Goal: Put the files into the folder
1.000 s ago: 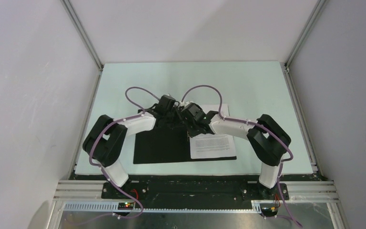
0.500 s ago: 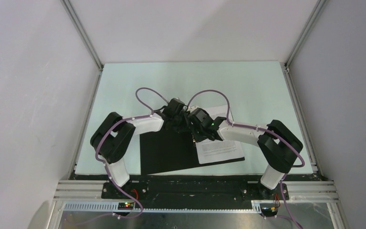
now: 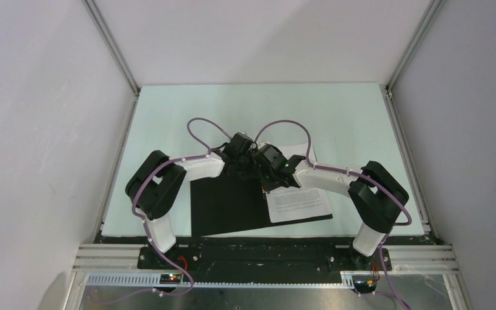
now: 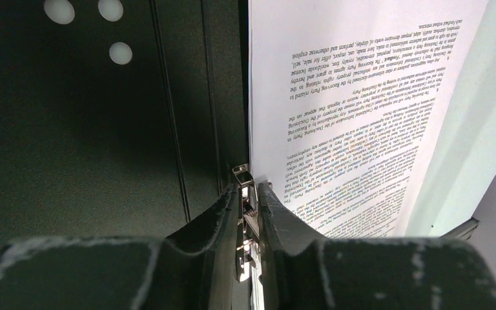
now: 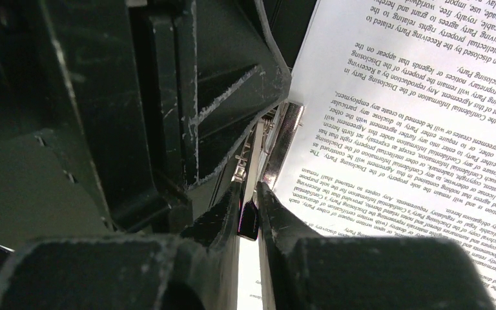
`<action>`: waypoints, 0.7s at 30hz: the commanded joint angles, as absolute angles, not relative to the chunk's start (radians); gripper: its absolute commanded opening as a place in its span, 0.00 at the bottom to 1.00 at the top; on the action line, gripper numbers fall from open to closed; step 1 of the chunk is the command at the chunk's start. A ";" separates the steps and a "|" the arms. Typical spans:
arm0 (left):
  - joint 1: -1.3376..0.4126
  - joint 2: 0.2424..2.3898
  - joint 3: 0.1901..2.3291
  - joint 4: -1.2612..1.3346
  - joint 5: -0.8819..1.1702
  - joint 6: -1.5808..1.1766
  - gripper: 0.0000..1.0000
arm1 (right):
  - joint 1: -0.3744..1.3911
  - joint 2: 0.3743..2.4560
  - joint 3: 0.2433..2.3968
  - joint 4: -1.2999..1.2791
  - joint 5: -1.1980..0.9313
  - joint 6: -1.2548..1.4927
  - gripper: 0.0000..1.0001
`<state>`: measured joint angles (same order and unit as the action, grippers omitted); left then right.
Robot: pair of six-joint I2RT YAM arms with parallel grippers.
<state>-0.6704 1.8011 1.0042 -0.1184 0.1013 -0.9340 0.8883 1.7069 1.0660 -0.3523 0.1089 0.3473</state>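
Top external view: thin stack of white paper files printed with dense black text [image 3: 300,203] lies flat on the right-hand half of the opened flat rectangular folder [image 3: 229,206], black inner face up, near the front of the pale green table [image 3: 336,116]. Red outer side not visible.

Status: sheets are on the folder. Judged left to do: secure them under the clip and shut the cover. Whether the page edge sits under the small bright metal clip [image 4: 244,177] cannot be told. It lies just beside the clip at the spine.

Materials: paper is matte, smooth and limp, with crisp straight edges. Folder interior is dull black and stiff-looking, with parallel crease lines along the spine and 3 round pale spots near 1 corner. Clip is shiny, thin stamped metal.

Claws: left gripper [image 4: 248,194] is pinched narrow, metal clip between its tips. Right gripper [image 5: 248,194] is likewise narrow, a slim part of the same clip between its scuffed black fingers. The 2 arms meet at the folder's far middle.

Surroundings: plain white enclosure walls [image 3: 245,39], aluminium frame rails.
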 commanded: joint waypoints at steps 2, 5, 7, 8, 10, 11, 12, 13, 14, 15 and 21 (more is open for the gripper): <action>-0.679 1.806 1.008 -0.109 0.100 -0.907 0.21 | 0.903 1.726 1.156 -0.380 0.099 0.397 0.17; -0.678 1.802 1.009 -0.110 0.104 -0.902 0.20 | 0.903 1.740 1.184 -0.391 0.099 0.409 0.23; -0.679 1.800 1.008 -0.109 0.108 -0.894 0.19 | 0.903 1.745 1.196 -0.401 0.101 0.419 0.27; -0.678 1.799 1.009 -0.110 0.108 -0.892 0.19 | 0.902 1.748 1.204 -0.405 0.101 0.424 0.30; -0.679 1.797 1.008 -0.109 0.112 -0.887 0.19 | 0.902 1.748 1.211 -0.409 0.100 0.427 0.36; -0.679 1.796 1.007 -0.110 0.113 -0.887 0.19 | 0.902 1.748 1.213 -0.411 0.099 0.429 0.38; -0.678 1.797 1.006 -0.110 0.116 -0.886 0.19 | 0.901 1.747 1.216 -0.415 0.099 0.431 0.41; -0.678 1.797 1.007 -0.109 0.119 -0.885 0.19 | 0.902 1.745 1.217 -0.418 0.100 0.434 0.42; -0.678 1.796 1.009 -0.108 0.124 -0.883 0.19 | 0.901 1.742 1.218 -0.419 0.100 0.437 0.45; -0.679 1.798 1.010 -0.108 0.126 -0.881 0.19 | 0.902 1.740 1.218 -0.422 0.102 0.439 0.46; -0.679 1.795 1.014 -0.108 0.135 -0.878 0.19 | 0.902 1.719 1.218 -0.432 0.098 0.448 0.52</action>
<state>-0.6655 1.8011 1.0042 -0.1139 0.1177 -0.9062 0.8909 1.7470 1.1637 -0.4541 0.0982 0.4461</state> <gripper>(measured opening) 0.191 0.508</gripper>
